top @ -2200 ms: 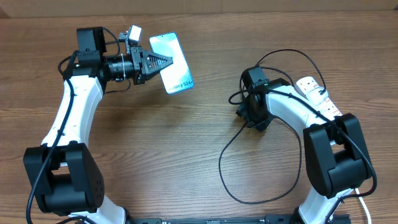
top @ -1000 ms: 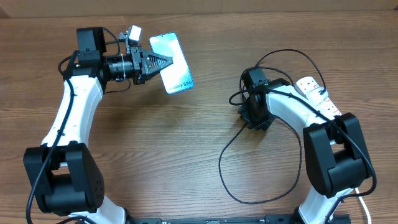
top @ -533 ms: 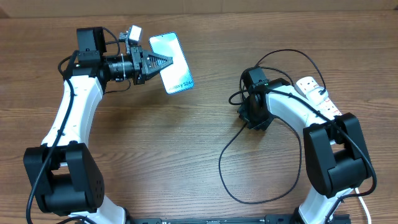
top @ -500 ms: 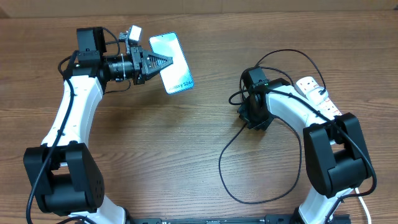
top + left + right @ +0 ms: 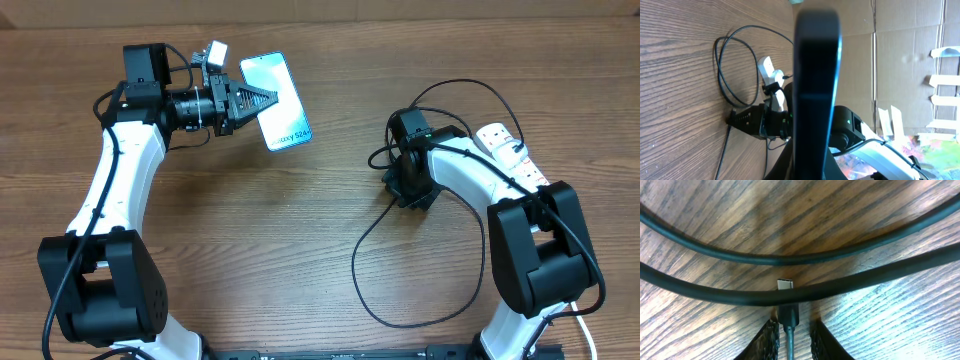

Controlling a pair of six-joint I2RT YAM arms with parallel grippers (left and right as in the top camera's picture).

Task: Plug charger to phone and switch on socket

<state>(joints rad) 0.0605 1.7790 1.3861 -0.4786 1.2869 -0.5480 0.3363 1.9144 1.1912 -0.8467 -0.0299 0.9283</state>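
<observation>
My left gripper (image 5: 262, 97) is shut on the phone (image 5: 285, 115) and holds it above the table at the far left, blue screen up. In the left wrist view the phone (image 5: 815, 75) stands edge-on between the fingers of the left gripper (image 5: 810, 167). The charger (image 5: 365, 250) is a thin black cable looping over the table on the right. Its connector (image 5: 788, 311) lies on the wood under a strand of cable. My right gripper (image 5: 794, 324) is low over it and open, one finger on each side with a narrow gap. The white socket (image 5: 510, 152) lies at the far right.
Two strands of the black cable (image 5: 740, 255) cross the table just ahead of the right fingers. Cardboard boxes (image 5: 900, 60) stand behind the table's far edge. The right arm (image 5: 470, 170) reaches over the socket's near end.
The right wrist shifted very slightly over the connector early on. The left arm and the phone have not moved.
</observation>
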